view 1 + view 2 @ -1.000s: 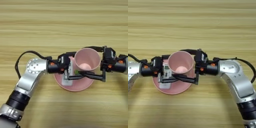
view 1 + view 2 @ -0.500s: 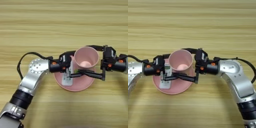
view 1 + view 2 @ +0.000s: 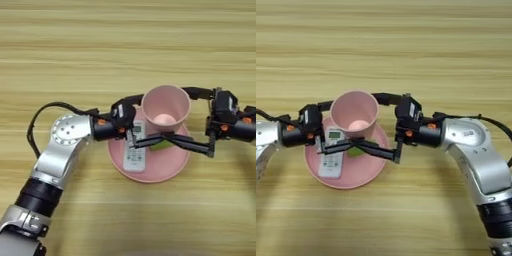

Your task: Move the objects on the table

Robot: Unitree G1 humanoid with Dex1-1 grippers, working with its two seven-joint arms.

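Near the middle of the table [image 3: 60, 45], toward its front edge: one large round pink plate [image 3: 150, 172]. Held in the air above the plate's back edge, one pale pink cup [image 3: 166, 107], upright, mouth open. On the plate's left part, one white remote control [image 3: 135, 150], lying flat. Just right of it, one small green block [image 3: 161, 145], partly hidden behind a black finger.

Left gripper [image 3: 132, 131]: at the plate's left edge, beside the cup; cannot tell whether its fingers are apart or together.

Right gripper [image 3: 356, 122]: fingers spread wide around the cup, one behind it, one in front across the plate.
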